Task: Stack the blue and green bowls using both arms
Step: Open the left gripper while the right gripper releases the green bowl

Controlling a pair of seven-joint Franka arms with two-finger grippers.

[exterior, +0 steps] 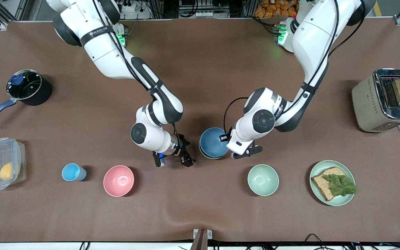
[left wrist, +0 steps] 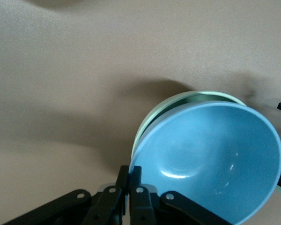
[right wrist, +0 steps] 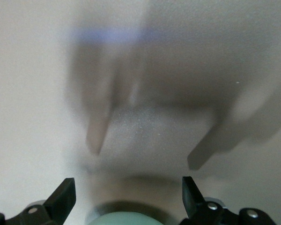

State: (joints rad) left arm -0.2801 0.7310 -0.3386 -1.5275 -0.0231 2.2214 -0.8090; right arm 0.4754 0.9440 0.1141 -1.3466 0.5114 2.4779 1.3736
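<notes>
The blue bowl, nested in the green bowl, is being pinched at its rim by the left gripper; the right gripper is being held wide open just beside them.

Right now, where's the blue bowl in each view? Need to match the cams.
Front view: the blue bowl sits mid-table, nested in the green bowl, between the two grippers.
Left wrist view: it fills the lower part of the picture, and the left gripper is pinching its rim.
Right wrist view: not in it.
Shared landmark: the green bowl's rim, in the left wrist and right wrist views too.
</notes>
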